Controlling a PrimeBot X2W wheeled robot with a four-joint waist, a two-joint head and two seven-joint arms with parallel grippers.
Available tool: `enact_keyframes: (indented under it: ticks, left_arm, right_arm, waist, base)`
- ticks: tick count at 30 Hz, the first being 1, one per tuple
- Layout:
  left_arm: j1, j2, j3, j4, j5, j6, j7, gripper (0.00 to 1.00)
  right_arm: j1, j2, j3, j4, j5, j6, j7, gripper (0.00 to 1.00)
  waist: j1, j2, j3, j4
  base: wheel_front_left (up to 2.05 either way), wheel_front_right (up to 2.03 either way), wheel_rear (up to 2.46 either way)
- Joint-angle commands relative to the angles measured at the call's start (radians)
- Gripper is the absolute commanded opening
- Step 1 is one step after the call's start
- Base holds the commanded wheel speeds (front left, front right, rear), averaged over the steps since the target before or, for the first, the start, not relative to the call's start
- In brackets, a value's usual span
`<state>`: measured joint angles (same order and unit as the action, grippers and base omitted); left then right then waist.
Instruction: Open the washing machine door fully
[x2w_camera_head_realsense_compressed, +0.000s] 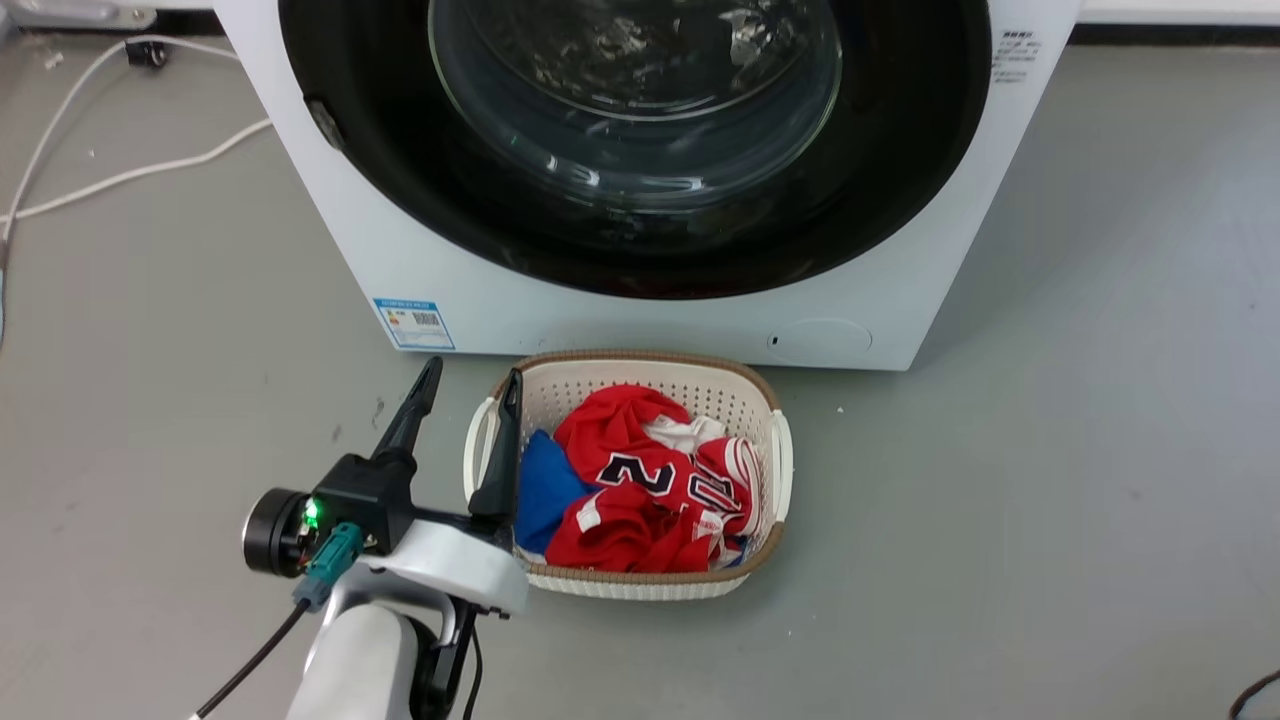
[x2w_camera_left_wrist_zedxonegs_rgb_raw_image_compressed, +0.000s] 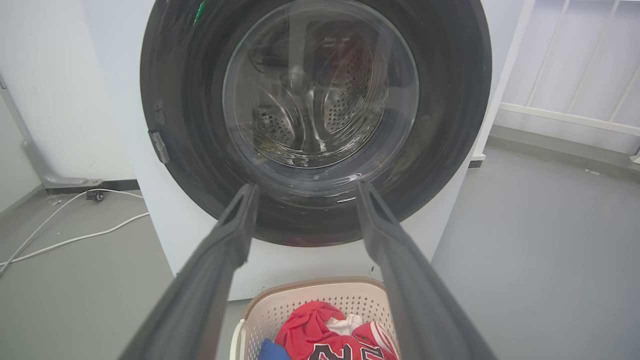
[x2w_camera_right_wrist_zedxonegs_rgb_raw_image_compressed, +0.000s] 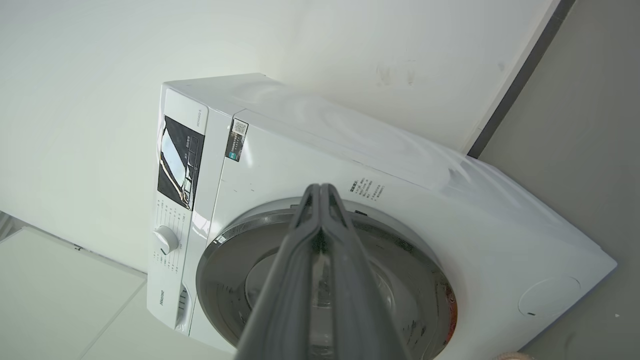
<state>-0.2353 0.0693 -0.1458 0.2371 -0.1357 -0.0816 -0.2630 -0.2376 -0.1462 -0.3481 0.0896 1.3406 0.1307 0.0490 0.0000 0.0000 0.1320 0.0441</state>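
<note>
Nearest the head camera, at the lower left, a pale forearm carries the left gripper (x2w_camera_head_realsense_compressed: 472, 372). Its two long dark fingers (x2w_camera_head_realsense_compressed: 410, 420) are spread wide and hold nothing, one tip over the grey floor (x2w_camera_head_realsense_compressed: 1050, 500), the other over the far-left rim of the white perforated plastic laundry basket (x2w_camera_head_realsense_compressed: 650, 357). The basket stands on the floor just in front of the big white box-shaped washing machine (x2w_camera_head_realsense_compressed: 620, 320) and holds a crumpled red numbered jersey (x2w_camera_head_realsense_compressed: 640, 480) and a blue cloth (x2w_camera_head_realsense_compressed: 545, 490). The large round glossy black washing machine door (x2w_camera_head_realsense_compressed: 380, 170) sits flush in the machine's front, shut. Low on that front are a blue label (x2w_camera_head_realsense_compressed: 414, 323) and a small round flap (x2w_camera_head_realsense_compressed: 820, 340). White cables (x2w_camera_head_realsense_compressed: 120, 175) trail over the floor to the left.

In the left wrist view the same fingers stand apart, well short of the door. Through its bulging glass window shows the perforated steel drum (x2w_camera_left_wrist_zedxonegs_rgb_raw_image_compressed: 310, 100).

In the right wrist view, which is tilted, the right gripper (x2w_camera_right_wrist_zedxonegs_rgb_raw_image_compressed: 320, 187) has its fingers pressed together with nothing between them. The tips lie over the door's rim, though whether they touch it is hard to judge. Beside the door sit a white dial (x2w_camera_right_wrist_zedxonegs_rgb_raw_image_compressed: 165, 239) and a dark display panel (x2w_camera_right_wrist_zedxonegs_rgb_raw_image_compressed: 180, 160).
</note>
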Motion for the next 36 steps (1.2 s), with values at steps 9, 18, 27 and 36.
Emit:
enact_keyframes:
  ticks: [9, 18, 27, 36]
  left_arm:
    - [-0.079, -0.006, 0.001, -0.062, 0.01, -0.017, -0.003, 1.0]
    - [-0.122, -0.014, -0.003, -0.115, 0.016, -0.012, -0.003, 1.0]
    - [-0.164, -0.018, -0.023, -0.141, 0.0, -0.006, -0.003, 1.0]
    - [-0.185, -0.019, -0.043, -0.157, -0.014, 0.011, -0.003, 1.0]
  right_arm:
    - [-0.325, -0.2, 0.008, 0.173, 0.028, 0.0, 0.264, 0.0]
    - [-0.699, -0.301, 0.117, 0.434, -0.093, 0.0, 0.547, 0.0]
    - [-1.003, -0.248, 0.179, 0.593, -0.294, 0.0, 0.679, 0.0]
    - [-1.148, -0.203, 0.161, 0.693, -0.443, 0.0, 0.682, 0.0]
  waist:
    - [0.0, 0.0, 0.144, 0.021]
    - [0.0, 0.0, 0.219, 0.047]
    - [0.0, 0.0, 0.293, 0.084]
    - [0.0, 0.0, 0.343, 0.111]
  base:
    - [0.0, 0.0, 0.0]
    - [0.0, 0.0, 0.0]
    - [0.0, 0.0, 0.0]
    - [0.0, 0.0, 0.0]
